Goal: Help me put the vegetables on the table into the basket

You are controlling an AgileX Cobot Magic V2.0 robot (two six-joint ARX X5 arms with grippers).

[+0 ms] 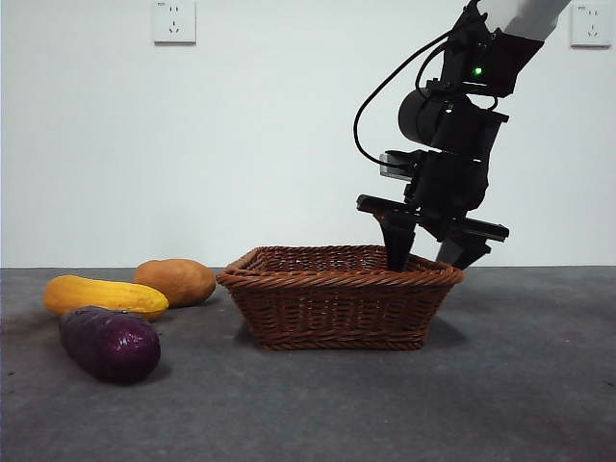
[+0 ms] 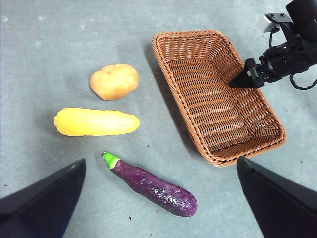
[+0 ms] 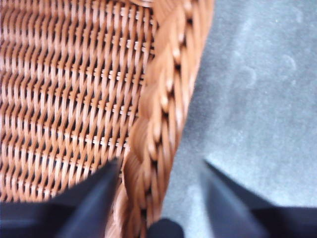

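Observation:
The brown wicker basket (image 1: 337, 281) stands in the middle of the grey table (image 1: 525, 385) and holds nothing. To its left lie the vegetables: an orange-brown potato (image 1: 177, 281), a yellow corn cob (image 1: 104, 295) and a dark purple eggplant (image 1: 111, 343). My right gripper (image 1: 429, 256) is open and straddles the basket's right rim (image 3: 158, 109), one jaw inside and one outside, not squeezing it. High above the vegetables, my left gripper (image 2: 161, 163) is open with nothing between its jaws. The left wrist view shows the potato (image 2: 114, 81), corn (image 2: 96, 122), eggplant (image 2: 153, 184) and basket (image 2: 171, 74).
A white wall with two sockets (image 1: 174, 21) stands behind the table. Bare table surface stretches to the right of the basket and in front of it.

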